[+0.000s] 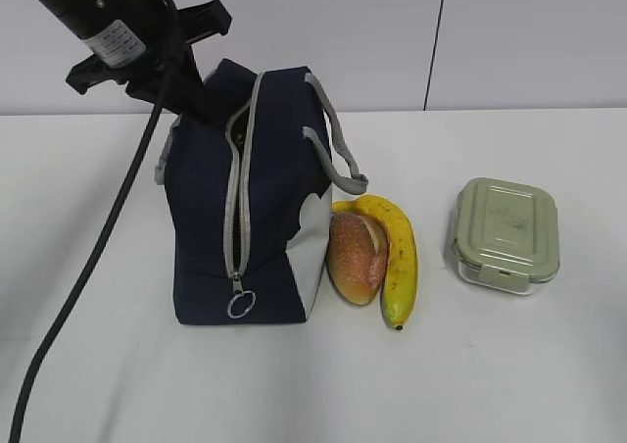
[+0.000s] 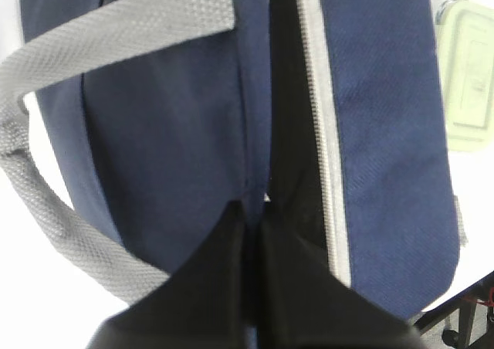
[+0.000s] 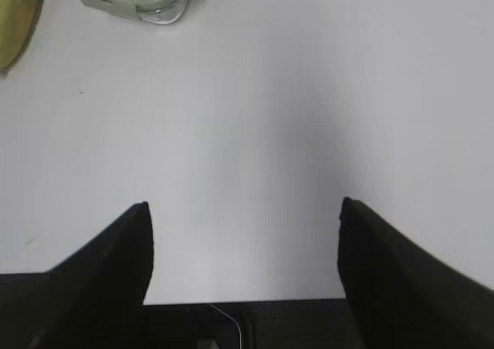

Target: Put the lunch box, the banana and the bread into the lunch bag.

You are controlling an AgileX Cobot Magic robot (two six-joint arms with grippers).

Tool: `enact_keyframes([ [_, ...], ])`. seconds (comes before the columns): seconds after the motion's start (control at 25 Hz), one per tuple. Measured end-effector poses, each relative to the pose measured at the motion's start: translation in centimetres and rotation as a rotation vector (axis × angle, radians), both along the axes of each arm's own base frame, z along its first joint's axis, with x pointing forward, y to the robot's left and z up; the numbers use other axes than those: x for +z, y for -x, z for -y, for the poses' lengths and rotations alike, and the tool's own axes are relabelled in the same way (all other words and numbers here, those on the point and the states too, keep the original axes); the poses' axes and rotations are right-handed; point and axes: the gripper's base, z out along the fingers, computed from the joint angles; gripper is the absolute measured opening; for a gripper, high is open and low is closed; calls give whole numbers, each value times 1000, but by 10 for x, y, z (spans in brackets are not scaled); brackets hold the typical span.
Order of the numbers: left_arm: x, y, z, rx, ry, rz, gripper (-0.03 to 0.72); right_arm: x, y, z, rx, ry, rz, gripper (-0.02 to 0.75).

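Step in hand: opening the lunch bag; nothing packed yet.

The left gripper (image 2: 251,210) is clenched on the fabric at the far end of the lunch bag (image 1: 211,227), beside the zipper strip (image 1: 235,218), whose slot is unzipped down to the near end. The right gripper (image 3: 243,218) hangs released over bare table (image 3: 255,110), holding nothing. The bread (image 1: 355,257) and banana (image 1: 397,257) lie touching just right of the bag; the lunch box (image 1: 506,235) sits further right. Next move, as judged: bring the right gripper in toward the lunch box.

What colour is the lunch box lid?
Sage green, on the lunch box; the exterior view shows it best.
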Motion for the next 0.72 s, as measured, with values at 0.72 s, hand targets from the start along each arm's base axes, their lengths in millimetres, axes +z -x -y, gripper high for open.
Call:
enact_keyframes([
  [0.72,0,0,0,0,-1,-1,3,-43,-151,20,-11,-307,-116,569],
])
